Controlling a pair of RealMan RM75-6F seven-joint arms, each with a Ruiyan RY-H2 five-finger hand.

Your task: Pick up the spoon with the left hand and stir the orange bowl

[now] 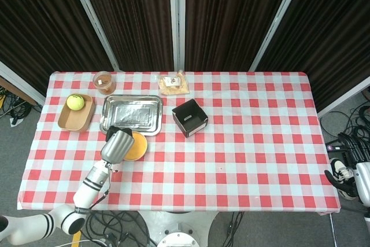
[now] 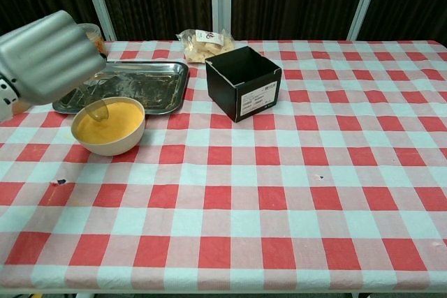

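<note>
The orange bowl [image 2: 110, 127] stands on the checked cloth just in front of the metal tray; in the head view the orange bowl [image 1: 136, 147] is partly covered by my hand. My left hand [image 2: 47, 56] hangs over the bowl's left side, fingers curled around a clear plastic spoon [image 2: 98, 108] whose scoop sits in the orange contents. Seen from the head camera, the left hand [image 1: 118, 144] is a grey fist at the bowl's left rim. My right hand [image 1: 346, 173] rests off the table's right edge, its fingers too small to read.
A metal tray [image 1: 132, 114] lies behind the bowl. A black box [image 2: 244, 82] stands right of it. At the back are a snack bag [image 2: 203, 42] and a plastic cup [image 1: 104, 83]. A wooden tray [image 1: 68, 120] with a tennis ball [image 1: 74, 102] sits far left.
</note>
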